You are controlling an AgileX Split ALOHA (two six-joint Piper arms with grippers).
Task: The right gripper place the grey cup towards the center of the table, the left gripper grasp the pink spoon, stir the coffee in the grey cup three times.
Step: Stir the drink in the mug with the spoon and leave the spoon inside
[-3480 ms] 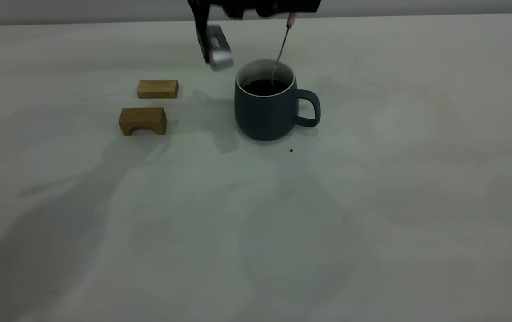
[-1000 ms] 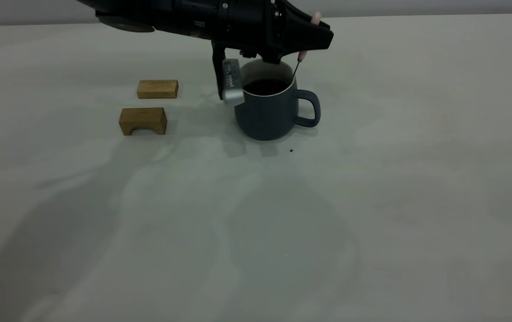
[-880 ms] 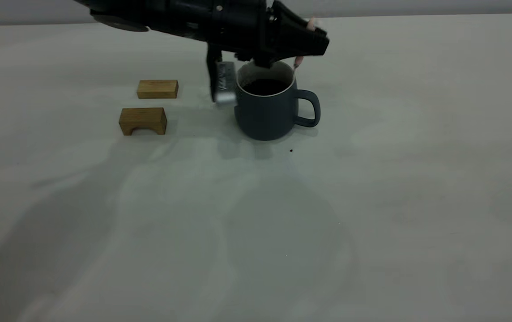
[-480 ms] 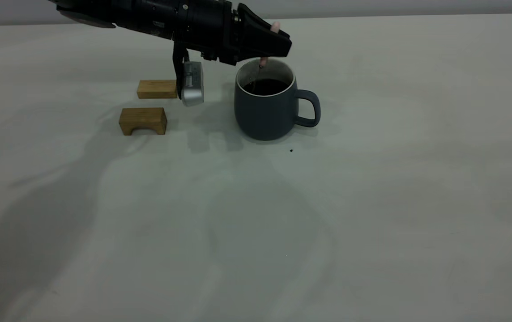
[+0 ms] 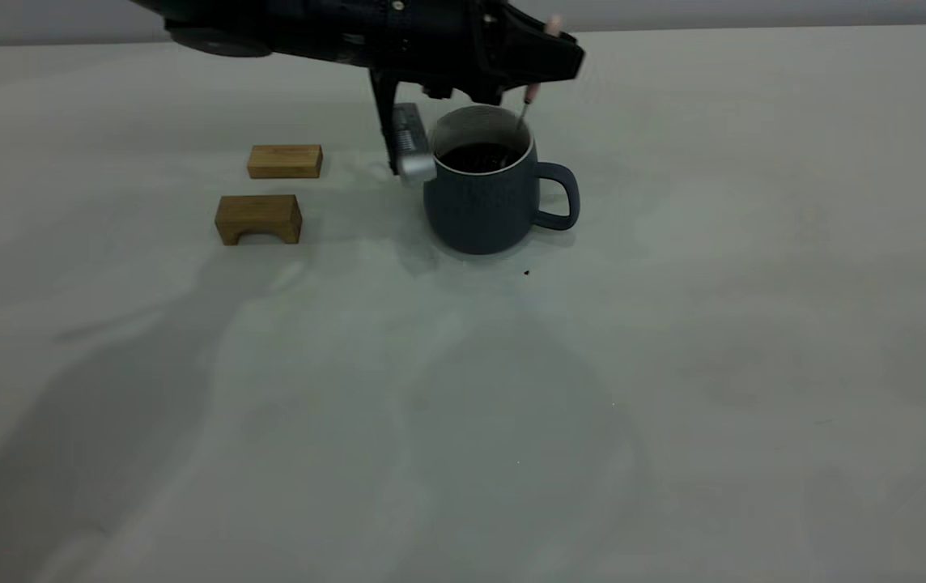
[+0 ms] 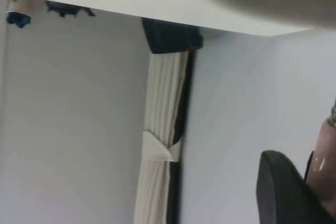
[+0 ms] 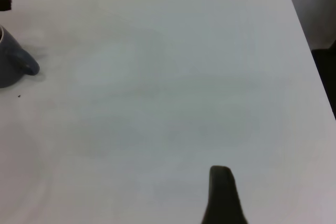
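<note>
Left jaws clamp the pink spoon [image 5: 529, 91] above the grey cup [image 5: 482, 197].
Exterior view: left gripper [image 5: 540, 61] reaches over the cup rim; the spoon's neck slants down into the coffee [image 5: 475, 156]. Two wooden blocks [image 5: 269, 194] lie well apart to the cup's left; the table [image 5: 673, 364] is open on the handle side. Left wrist view: spoon handle only. Right wrist view: right gripper [image 7: 223, 195] hovers well apart from the cup; its jaw state cannot be told.

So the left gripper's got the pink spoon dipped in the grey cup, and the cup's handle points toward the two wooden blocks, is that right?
Not quite. In the exterior view the grey cup has its handle on the side away from the wooden blocks. The rest holds: the left gripper holds the pink spoon dipped in the cup.
</note>
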